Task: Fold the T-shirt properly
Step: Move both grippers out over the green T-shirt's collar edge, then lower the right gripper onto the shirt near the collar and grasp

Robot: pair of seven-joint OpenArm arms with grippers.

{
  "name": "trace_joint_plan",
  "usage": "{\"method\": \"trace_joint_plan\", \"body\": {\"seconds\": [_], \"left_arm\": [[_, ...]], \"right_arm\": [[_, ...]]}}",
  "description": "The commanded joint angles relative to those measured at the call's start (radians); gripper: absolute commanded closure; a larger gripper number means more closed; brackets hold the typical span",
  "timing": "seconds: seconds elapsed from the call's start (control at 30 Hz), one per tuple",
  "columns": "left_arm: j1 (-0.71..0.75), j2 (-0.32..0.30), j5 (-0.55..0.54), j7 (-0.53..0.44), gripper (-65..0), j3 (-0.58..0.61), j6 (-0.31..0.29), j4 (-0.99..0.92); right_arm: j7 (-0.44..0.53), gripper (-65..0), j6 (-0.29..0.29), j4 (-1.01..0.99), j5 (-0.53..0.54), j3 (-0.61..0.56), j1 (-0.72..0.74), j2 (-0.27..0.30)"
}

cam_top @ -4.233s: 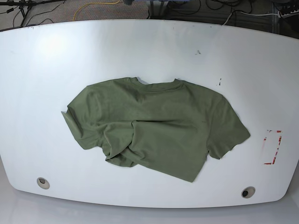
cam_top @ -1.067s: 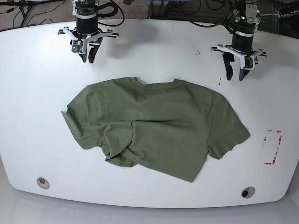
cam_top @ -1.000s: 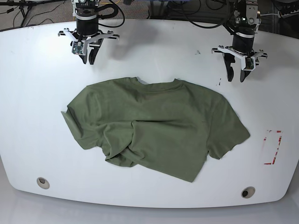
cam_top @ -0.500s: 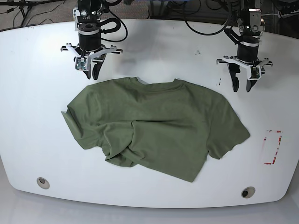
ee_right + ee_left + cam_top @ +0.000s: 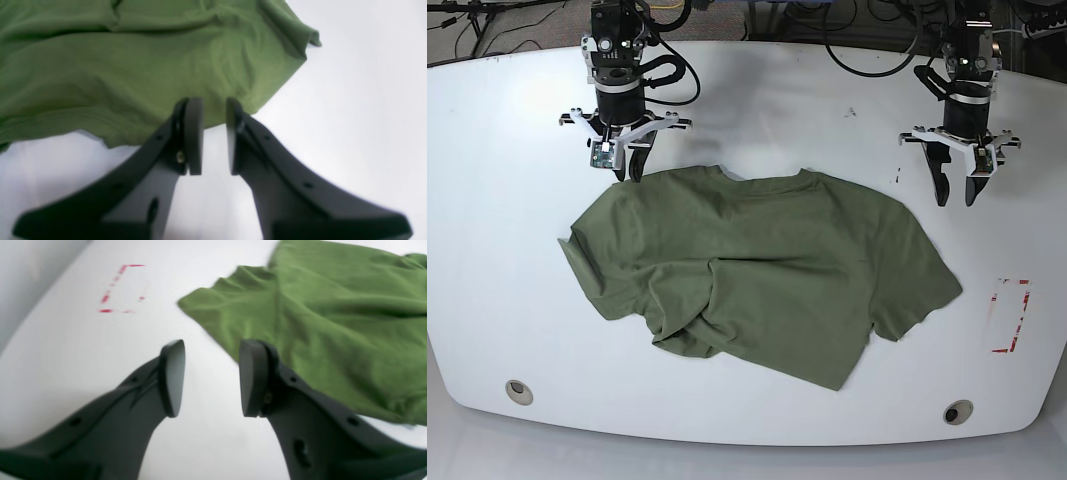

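Note:
The olive-green T-shirt (image 5: 757, 270) lies crumpled in the middle of the white table (image 5: 757, 110), neck toward the far edge and its lower left part bunched in folds. My right gripper (image 5: 628, 175) hangs over the shirt's far-left shoulder edge. In the right wrist view this gripper (image 5: 215, 136) is open by a narrow gap with nothing in it, its tips just at the edge of the cloth (image 5: 133, 66). My left gripper (image 5: 957, 198) hovers over bare table just beyond the far-right shoulder. It (image 5: 211, 376) is open and empty, with the sleeve (image 5: 333, 323) to its left.
Red tape corner marks (image 5: 1012, 315) sit near the table's right edge, also seen in the left wrist view as red marks (image 5: 121, 290). Two round holes (image 5: 519, 391) (image 5: 958, 411) lie near the front edge. Cables run on the floor behind the table.
Both arms have come from the table's far edge toward the shirt's shoulders. The T-shirt has not moved. The left jaws have widened slightly.

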Motion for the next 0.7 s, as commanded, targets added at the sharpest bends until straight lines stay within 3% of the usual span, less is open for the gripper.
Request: {"method": "trace_joint_plan", "body": {"seconds": [0.0, 0.37, 0.67], "left_arm": [[0.004, -0.011, -0.009, -0.033, -25.7, -0.014, 0.003, 0.013], [0.009, -0.016, -0.015, -0.058, -26.6, -0.006, 0.000, 0.005], [-0.004, -0.011, -0.009, -0.069, -35.6, 0.023, -0.003, 0.004]], "right_arm": [[0.031, -13.3, 0.004, 0.003, 0.011, 0.005, 0.027, -0.008], [0.048, -20.6, 0.008, -0.019, 0.037, 0.022, 0.082, -0.027], [0.053, -20.4, 0.007, -0.032, 0.086, 0.024, 0.072, -0.005]]}}
